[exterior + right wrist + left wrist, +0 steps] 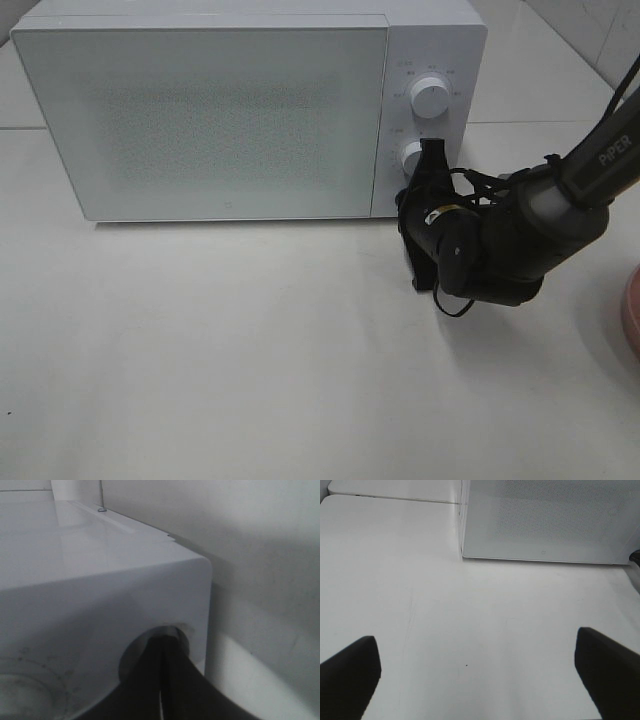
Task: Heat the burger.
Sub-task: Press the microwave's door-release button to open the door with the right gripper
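Note:
The burger is out of view. A white microwave (200, 110) stands at the back of the table with its door closed. My right gripper (432, 150) is shut, and its tips rest against the lower knob (410, 156) on the control panel. The right wrist view has the dark fingers (150, 690) pressed together at a round knob (131, 655) near the microwave's (100, 580) corner. My left gripper (477, 675) hangs wide open and empty above bare table, in front of the microwave's (545, 520) lower edge.
The upper knob (431, 97) sits above the lower one. A pink plate's (632, 305) rim shows at the right edge. The white table (250, 350) stretches in front of the microwave.

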Robot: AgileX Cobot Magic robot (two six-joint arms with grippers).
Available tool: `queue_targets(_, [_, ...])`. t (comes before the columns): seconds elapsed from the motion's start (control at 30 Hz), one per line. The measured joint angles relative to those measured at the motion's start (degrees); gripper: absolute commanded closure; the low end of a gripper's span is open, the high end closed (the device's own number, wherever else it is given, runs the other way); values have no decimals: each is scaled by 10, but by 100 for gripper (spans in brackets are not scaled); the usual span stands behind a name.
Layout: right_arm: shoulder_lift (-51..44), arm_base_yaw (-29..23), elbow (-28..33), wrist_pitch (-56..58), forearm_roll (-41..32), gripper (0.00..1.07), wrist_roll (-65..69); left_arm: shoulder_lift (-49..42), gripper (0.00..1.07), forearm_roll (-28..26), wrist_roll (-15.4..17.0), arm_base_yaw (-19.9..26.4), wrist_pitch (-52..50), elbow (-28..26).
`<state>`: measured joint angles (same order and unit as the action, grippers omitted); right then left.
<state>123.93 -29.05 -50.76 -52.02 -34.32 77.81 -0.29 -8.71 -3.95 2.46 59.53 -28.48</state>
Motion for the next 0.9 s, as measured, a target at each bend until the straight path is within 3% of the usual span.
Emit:
queue_targets(0.47, [10,-10,-49,49,-95,107,-52,0,9,0,0,0,0,0])
queue_targets(0.9, [10,-11,-52,56,-108,107,-66,0,9,0,0,0,0,0])
